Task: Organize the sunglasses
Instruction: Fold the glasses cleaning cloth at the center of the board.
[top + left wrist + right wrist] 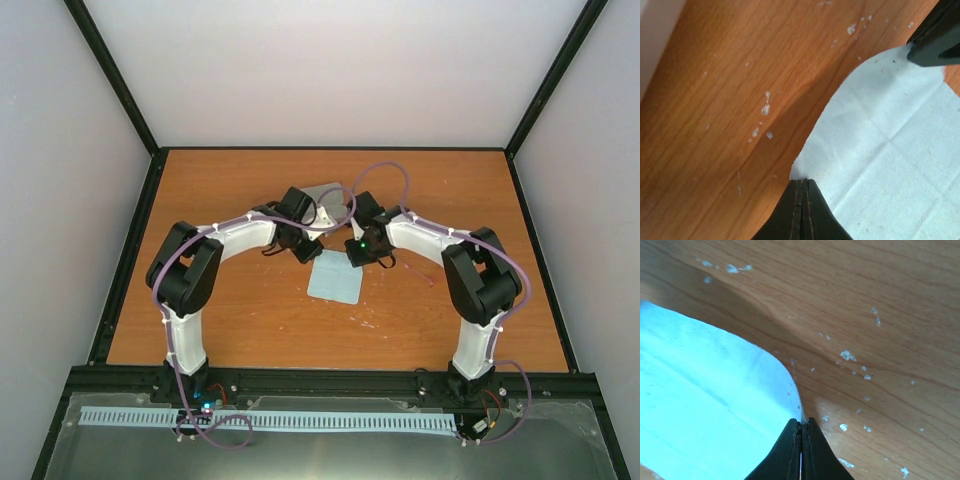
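Right, starting left: left claw (pixel 801 186) pressed together, pinching one corner of the light blue cloth (pixel 890 165), fingers closed with only a seam between them. Ahead and to the right of that claw, cloth stretching away, creased in a cross, its curved edge throwing a shadow on the orange table (pixel 730 100), so probably raised a little at the corner. Between the two claws and just behind them in the overhead view, a pale shape (pixel 325 195), half hidden by the wrists, impossible to identify. Moving right: right claw (pixel 801 426) clamped the same way on the neighbouring corner, cloth spreading to its left, bare speckled wood to its right. Further right again, past the right claw and apart from it: a faint reddish line on the wood, probably the sunglasses (pixel 427 272), too thin to read with confidence. Held by neither claw, clear of the cloth.

Now the danger. Thin pinches on two corners only, so any uneven lift or pull apart likely to yank a corner free and drop one side. With the cloth swung right, low over the table: risk of sweeping the frame and skidding it away. Hard to spot, too, that frame: easy to come down on and bend with a careless descent.
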`<state>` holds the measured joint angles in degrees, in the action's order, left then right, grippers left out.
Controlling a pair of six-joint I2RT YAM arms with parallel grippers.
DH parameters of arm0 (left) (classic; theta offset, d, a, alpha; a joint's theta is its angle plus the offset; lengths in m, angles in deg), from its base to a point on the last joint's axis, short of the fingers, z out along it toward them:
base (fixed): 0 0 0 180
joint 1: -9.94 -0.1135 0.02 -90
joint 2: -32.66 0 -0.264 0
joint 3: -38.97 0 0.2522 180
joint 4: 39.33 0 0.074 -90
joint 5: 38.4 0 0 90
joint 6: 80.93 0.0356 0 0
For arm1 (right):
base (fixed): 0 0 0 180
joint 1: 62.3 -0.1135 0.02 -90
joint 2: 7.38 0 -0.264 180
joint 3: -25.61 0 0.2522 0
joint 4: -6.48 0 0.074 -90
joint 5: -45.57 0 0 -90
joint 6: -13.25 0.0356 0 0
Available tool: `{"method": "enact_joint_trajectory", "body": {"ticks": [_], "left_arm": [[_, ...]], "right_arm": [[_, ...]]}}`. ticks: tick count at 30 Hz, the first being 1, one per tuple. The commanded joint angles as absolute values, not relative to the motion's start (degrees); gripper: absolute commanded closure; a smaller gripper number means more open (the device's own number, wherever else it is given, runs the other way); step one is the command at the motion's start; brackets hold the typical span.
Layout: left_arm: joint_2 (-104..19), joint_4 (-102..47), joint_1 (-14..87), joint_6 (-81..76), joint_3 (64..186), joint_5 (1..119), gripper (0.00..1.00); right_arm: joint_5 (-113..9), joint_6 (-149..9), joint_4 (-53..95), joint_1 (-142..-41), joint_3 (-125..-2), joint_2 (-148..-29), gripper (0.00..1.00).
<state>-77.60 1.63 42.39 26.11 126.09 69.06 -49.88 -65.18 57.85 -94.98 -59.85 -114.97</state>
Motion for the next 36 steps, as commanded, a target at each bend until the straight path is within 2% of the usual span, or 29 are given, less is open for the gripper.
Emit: {"method": "enact_joint_trajectory", "body": {"ticks": [1, 36], "left_arm": [[-74.85, -0.44, 42.9, 25.03, 124.36, 69.11, 1.0], [-65.75, -3.59, 43.7, 26.36, 112.28, 70.23, 1.0]], "right_arm": [[-52.11, -66.08, 54.94, -95.47, -58.41, -111.19, 0.97], [-63.6, -67.05, 51.85, -95.93, -46.74, -103.51, 0.97]]}}
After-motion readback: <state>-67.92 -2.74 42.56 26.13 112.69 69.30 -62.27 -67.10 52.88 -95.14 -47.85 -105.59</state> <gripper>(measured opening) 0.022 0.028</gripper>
